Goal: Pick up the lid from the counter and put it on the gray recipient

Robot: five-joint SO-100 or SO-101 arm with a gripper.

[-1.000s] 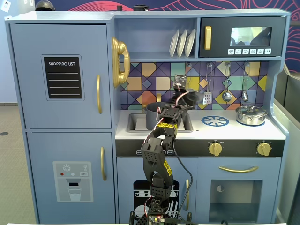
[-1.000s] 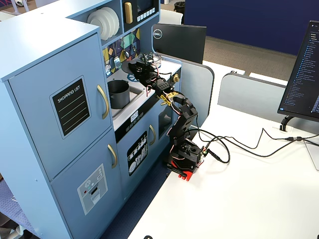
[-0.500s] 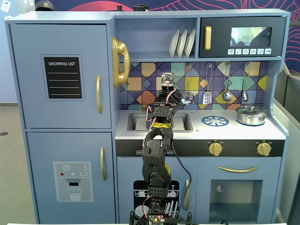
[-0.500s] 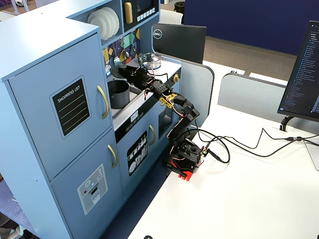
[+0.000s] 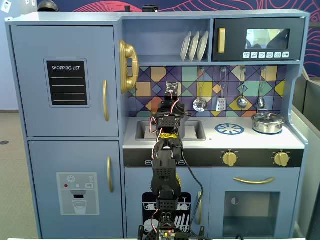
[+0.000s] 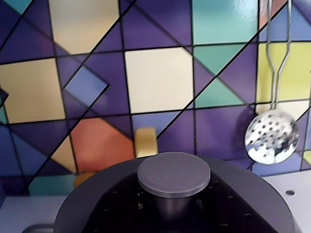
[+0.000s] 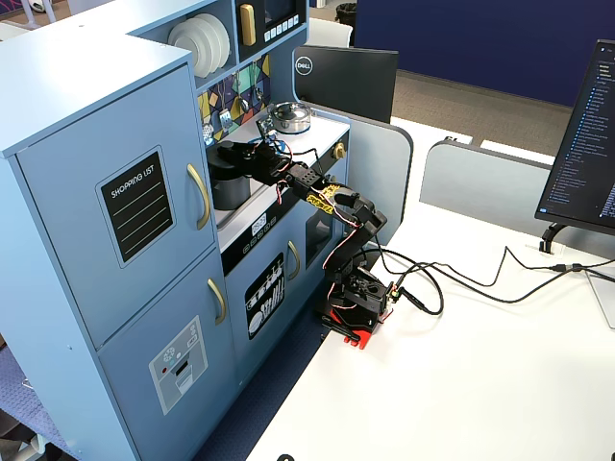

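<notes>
Over the sink: lid held above the gray pot

At the sink end of the counter (image 5: 260,141), the gripper (image 7: 233,154) is clamped on the lid (image 6: 160,208), knob (image 6: 173,174) toward the wrist camera. In a fixed view the lid (image 7: 223,154) sits right over the gray recipient (image 7: 227,189) standing in the sink (image 5: 142,131); contact can't be told. Silver pot (image 5: 268,122) stays at the counter's right end. 1 slotted spoon (image 6: 271,136) hangs on the tiled backsplash (image 6: 160,77).
</notes>
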